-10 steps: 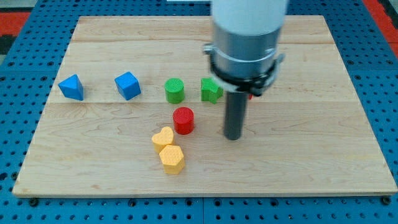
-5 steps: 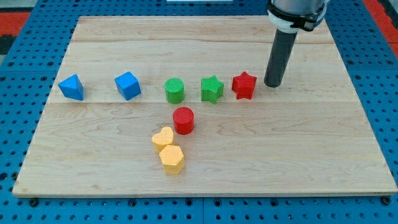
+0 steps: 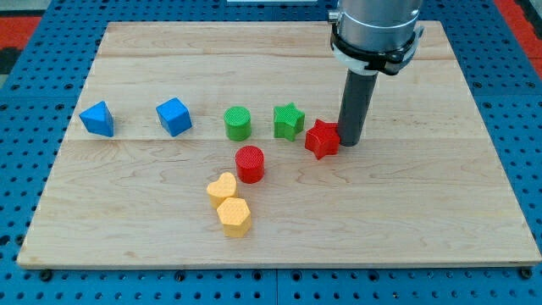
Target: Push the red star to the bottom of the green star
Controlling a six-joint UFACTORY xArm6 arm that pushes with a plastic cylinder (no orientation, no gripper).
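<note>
Pale wood table, ridged plastic-looking blocks, and my dark matt rod.

The table (image 3: 423, 212) is light wood with a smooth, faintly satin finish, its grain running in long streaks and plank seams showing across it; around it lies a blue perforated surface (image 3: 25, 127) with a hard, plastic-like look. The red star (image 3: 322, 139), green star (image 3: 289, 121), green cylinder (image 3: 238, 123) and red cylinder (image 3: 250, 163) look like matt plastic with fine ribbed tops. The blue blocks (image 3: 174, 116) and yellow blocks (image 3: 234, 215) look smoother, slightly sheeny. My tip (image 3: 349, 141) ends a smooth, dark matt rod, below a grey metallic-looking collar (image 3: 374, 25).
</note>
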